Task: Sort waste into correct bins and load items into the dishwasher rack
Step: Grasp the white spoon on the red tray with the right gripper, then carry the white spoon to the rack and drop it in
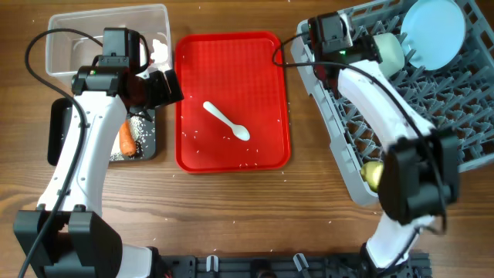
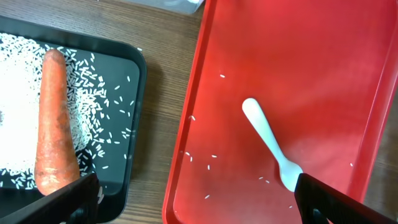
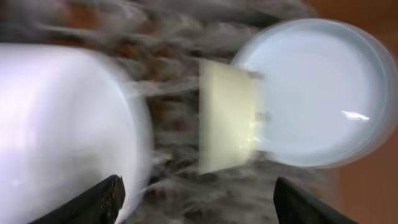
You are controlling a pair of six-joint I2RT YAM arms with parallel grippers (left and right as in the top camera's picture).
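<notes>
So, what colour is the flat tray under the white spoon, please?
Red; the flat rectangular tray shows best overhead.

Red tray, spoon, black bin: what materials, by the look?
Red tray: likely moulded plastic, semi-gloss, with soft glare and a rounded rim. Spoon: probably white plastic, smooth, one piece. Black bin: looks like plastic, its floor faintly reflective.

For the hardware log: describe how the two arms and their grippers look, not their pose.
The left arm and right arm match: smooth white tubular links between chunky black joint housings, on black bases. A thin black cable loops beside each. A small green light glows near the right wrist. The wrist views show flat black wedge-shaped fingers. No lettering is legible.
</notes>
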